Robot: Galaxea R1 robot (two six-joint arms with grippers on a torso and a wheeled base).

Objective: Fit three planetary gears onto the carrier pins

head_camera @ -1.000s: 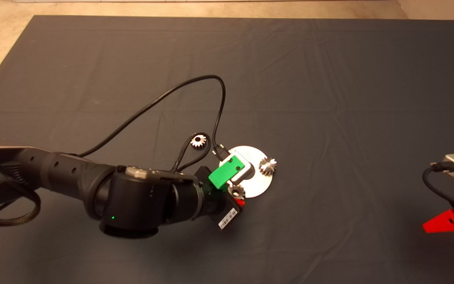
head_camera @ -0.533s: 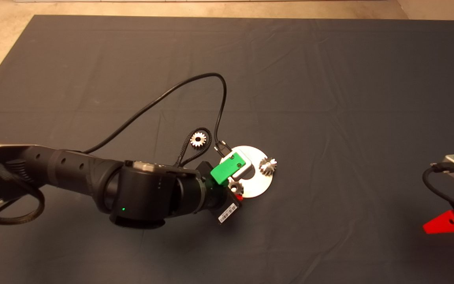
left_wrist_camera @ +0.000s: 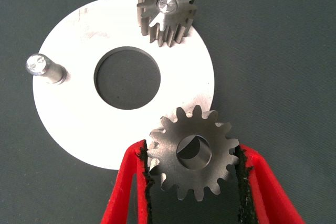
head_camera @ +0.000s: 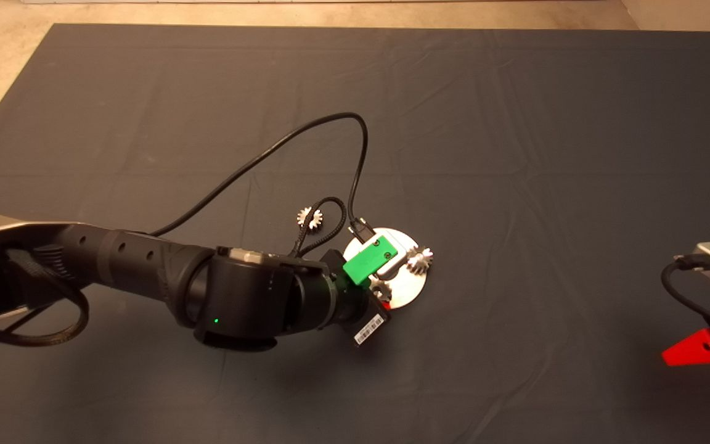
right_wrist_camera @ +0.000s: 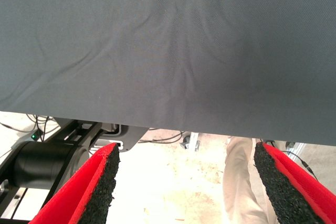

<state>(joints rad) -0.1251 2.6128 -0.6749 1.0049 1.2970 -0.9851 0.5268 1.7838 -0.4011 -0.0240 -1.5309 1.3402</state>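
The left end effector [left_wrist_camera: 191,182] is reaching in over the dark mat [head_camera: 515,154] covering the worktop and is hanging above the near edge of the carrier disc [left_wrist_camera: 79,119], the flat shiny plate with a large centre hole that is lying near the middle of the mat. Its two red fingers [left_wrist_camera: 126,192] are pinching a planetary gear [left_wrist_camera: 193,157] from opposite sides, the black pads pressing against the teeth, so the end effector is closed on that gear. The held gear is sitting level over the rim of the disc, and through its bore the disc's rim and the dark mat are showing; whether the gear is touching a carrier pin cannot be told. Across the centre hole from it, a second gear [left_wrist_camera: 165,17] is standing on the disc with the top of its pin showing in its bore. A third pin [left_wrist_camera: 44,70] is standing bare at the disc's edge, to one side of the centre hole. In the head view, the last gear [head_camera: 309,217] is lying on the mat just beyond the disc, partly crossed by the arm's black cable [head_camera: 330,213]. The right end effector [right_wrist_camera: 184,182] is waiting far from the disc at the mat's edge, its fingers spread wide with nothing between them, and a person's leg [right_wrist_camera: 241,182] is showing on the floor beyond.
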